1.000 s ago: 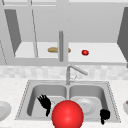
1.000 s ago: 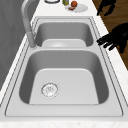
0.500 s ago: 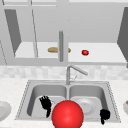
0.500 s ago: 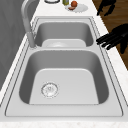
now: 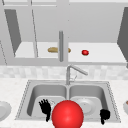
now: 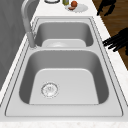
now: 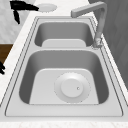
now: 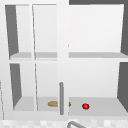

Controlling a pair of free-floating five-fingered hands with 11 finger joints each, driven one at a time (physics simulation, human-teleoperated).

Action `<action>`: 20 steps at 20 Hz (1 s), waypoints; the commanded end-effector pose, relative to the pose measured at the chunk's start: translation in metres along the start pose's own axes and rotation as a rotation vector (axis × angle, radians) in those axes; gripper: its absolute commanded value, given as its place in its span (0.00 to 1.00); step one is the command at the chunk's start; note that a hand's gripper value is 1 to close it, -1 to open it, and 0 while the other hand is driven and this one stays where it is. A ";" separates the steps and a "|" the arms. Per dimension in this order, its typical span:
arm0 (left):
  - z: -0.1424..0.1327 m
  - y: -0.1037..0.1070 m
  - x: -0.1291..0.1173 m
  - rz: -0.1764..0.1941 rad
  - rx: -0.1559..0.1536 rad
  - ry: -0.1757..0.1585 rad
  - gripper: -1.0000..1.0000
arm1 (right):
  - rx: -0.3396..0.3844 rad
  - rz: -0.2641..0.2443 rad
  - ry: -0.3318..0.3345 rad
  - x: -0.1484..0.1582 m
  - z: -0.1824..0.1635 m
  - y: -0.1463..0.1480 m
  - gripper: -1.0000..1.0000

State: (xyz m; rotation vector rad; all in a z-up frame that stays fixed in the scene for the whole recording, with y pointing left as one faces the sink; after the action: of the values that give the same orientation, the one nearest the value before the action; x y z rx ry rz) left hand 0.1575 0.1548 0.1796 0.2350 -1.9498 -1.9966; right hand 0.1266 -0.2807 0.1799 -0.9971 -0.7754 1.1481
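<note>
Red ball (image 5: 67, 114) sits big and bright at the front edge of the sink (image 5: 25, 92), right in the middle of the front view, between the two hands. Left hand (image 5: 45, 107) hangs just beside the ball on its left, fingers spread and straight, released, nothing in it, over the front part of the left basin. Whether it touches the ball, I cannot tell. Right hand (image 5: 104, 115) floats further off on the ball's right, near the sink's front right corner, fingers curled in, not clenched, holding nothing.

From the left side view, a hand with straight, spread fingers (image 6: 116, 41) reaches in from the right border over the counter's edge, level with the divider between the basins; another dark hand (image 6: 106, 6) hangs further back, near a plate (image 6: 81, 8) with food on the far counter. In the right side view, a hand (image 7: 21, 7) with straight fingers hovers at the far end, next to a white plate (image 7: 46, 7) on the counter.

Inside the right basin lies a round white dish (image 7: 72, 87), flat on the bottom. The faucet (image 5: 72, 71) rises behind the divider, its spout swung over the right basin. Above, the open cabinet shelf (image 8: 105, 107) carries a small red fruit (image 8: 85, 106) and a brown loaf (image 8: 53, 103), partly behind the cabinet's upright bar handle (image 8: 61, 98).
</note>
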 end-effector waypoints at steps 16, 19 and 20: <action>0.032 0.000 -0.004 0.359 -0.130 -0.085 0.00 | 0.000 0.000 0.000 0.000 0.000 0.000 0.50; 0.035 0.000 -0.005 0.403 -0.151 -0.097 0.00 | 0.000 0.000 0.000 0.000 0.000 0.000 0.50; 0.034 0.001 -0.005 0.418 -0.157 -0.098 0.00 | 0.000 0.000 0.000 0.000 0.000 0.000 0.50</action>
State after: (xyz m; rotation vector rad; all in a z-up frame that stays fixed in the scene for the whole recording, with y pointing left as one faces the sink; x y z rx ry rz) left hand 0.1500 0.1872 0.1811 -0.1188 -1.7633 -1.8754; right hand 0.1266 -0.2807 0.1799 -0.9971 -0.7754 1.1481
